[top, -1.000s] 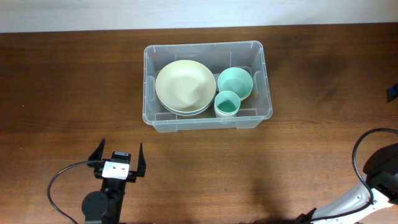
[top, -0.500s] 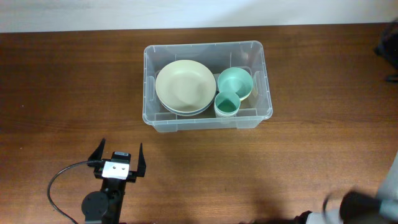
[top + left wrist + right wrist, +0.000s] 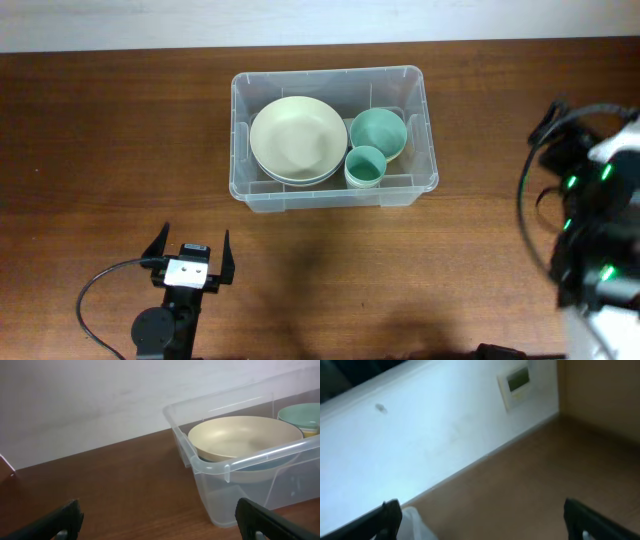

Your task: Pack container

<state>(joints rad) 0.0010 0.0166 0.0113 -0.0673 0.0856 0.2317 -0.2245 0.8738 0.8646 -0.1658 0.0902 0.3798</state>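
Note:
The container (image 3: 421, 128), a clear plastic bin, stands at the middle back of the table. Inside it lie a cream bowl (image 3: 298, 138) on the left, a green bowl (image 3: 378, 130) and a green cup (image 3: 365, 166) on the right. My left gripper (image 3: 193, 241) rests near the front left, open and empty, facing the bin's near wall (image 3: 235, 464); the cream bowl (image 3: 245, 437) shows over that rim. My right arm (image 3: 590, 215) stands blurred at the right edge, well away from the bin. The right gripper (image 3: 485, 525) is open with nothing between its fingers.
A black cable (image 3: 95, 290) loops beside the left arm's base. Bare brown tabletop (image 3: 120, 130) lies left of the bin. The right wrist view is blurred, showing a white wall with a small wall panel (image 3: 518, 381) and a pale shape (image 3: 415, 525) low left.
The right arm has swung up from the front right corner to the table's right edge, blurred in motion. The left arm and the bin's contents have not moved.

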